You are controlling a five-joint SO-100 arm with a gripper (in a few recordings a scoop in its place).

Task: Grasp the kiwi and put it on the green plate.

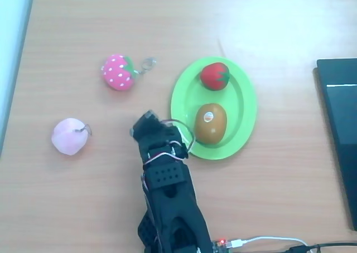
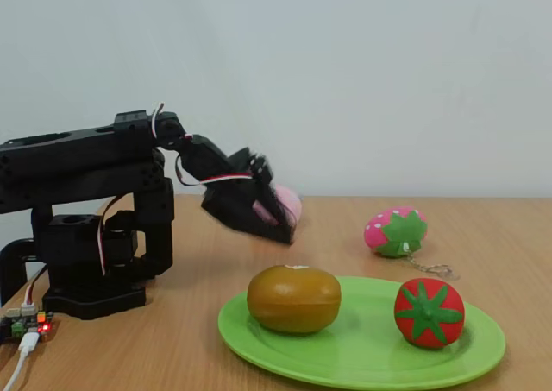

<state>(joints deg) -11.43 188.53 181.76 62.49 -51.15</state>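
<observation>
Already, the kiwi is seen lying on the green plate, on the half nearer the arm in the overhead view, with its white sticker turned upward. A red tomato is set on the same plate just beyond it, apart from it. The gripper is held above the wooden table just left of the plate's rim, with nothing carried; whether its fingers are spread or pressed together cannot be told. A pink strawberry and a pale pink peach are left on the table, well apart from the plate.
</observation>
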